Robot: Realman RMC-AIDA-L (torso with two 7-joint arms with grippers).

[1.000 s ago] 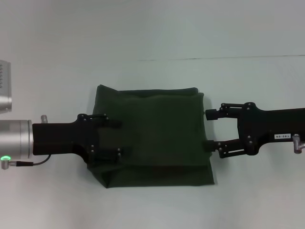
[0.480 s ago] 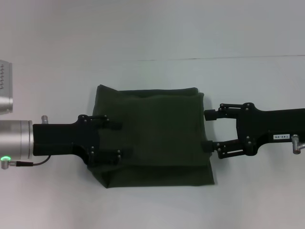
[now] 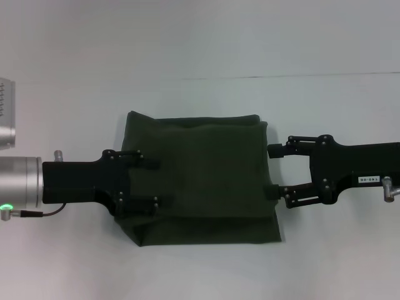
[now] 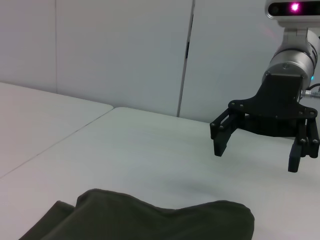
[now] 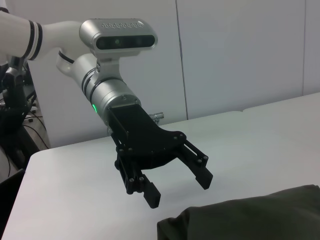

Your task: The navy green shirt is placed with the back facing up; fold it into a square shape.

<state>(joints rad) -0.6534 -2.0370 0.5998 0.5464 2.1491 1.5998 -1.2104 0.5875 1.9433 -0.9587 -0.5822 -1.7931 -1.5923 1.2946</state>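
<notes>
Both pincers hang open, clear of the cloth, over the white table (image 3: 200, 44), where the navy green shirt (image 3: 206, 181) lies folded between left gripper (image 3: 153, 182) at one edge and right gripper (image 3: 274, 171) opposite.

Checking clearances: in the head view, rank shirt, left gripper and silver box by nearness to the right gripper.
1. navy green shirt, edge beside the right gripper.
2. left gripper, over shirt's left side.
3. silver box, far left edge.

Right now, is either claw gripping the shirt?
No. Both the left claw and the right claw hang open above the shirt.
</notes>
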